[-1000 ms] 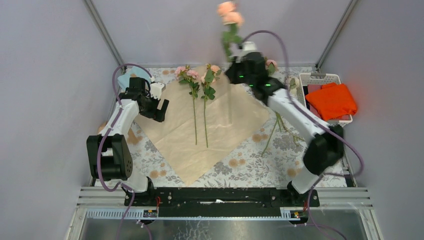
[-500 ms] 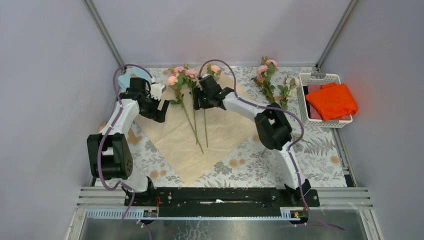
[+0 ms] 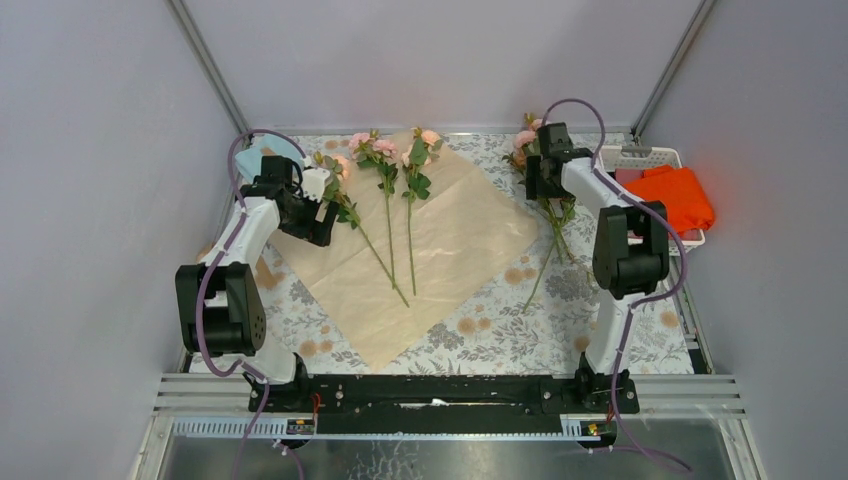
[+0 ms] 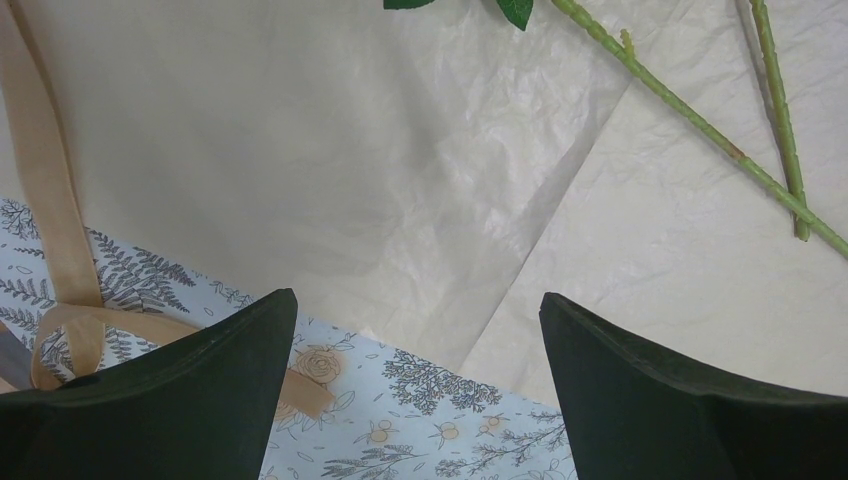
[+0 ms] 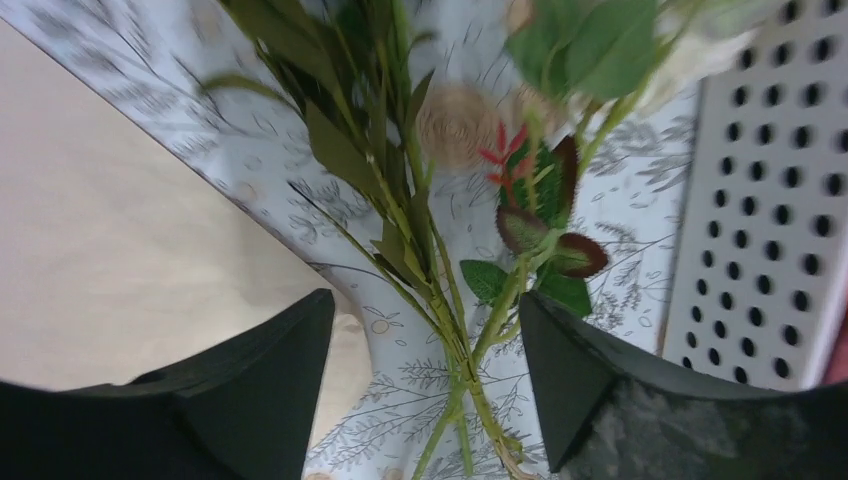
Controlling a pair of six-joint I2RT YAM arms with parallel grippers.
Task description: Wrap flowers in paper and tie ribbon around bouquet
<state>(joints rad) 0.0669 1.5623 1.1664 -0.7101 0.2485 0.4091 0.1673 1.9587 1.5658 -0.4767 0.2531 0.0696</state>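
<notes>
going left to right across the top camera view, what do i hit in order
left pincer → flowers lying on the paper → right pincer → orange cloth

Your three long-stemmed pink roses [image 3: 387, 180] lie flat on the crinkly peach paper sheet [image 3: 460, 235]; the limp tan ribbon [image 4: 48, 200] loops at its edge.

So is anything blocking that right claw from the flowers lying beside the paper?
Nothing visible does. The right gripper hangs open directly over the flowers, their stems showing in the gap between its jaws. The white basket sits off to one side and the paper to the other, neither in the path.
</notes>
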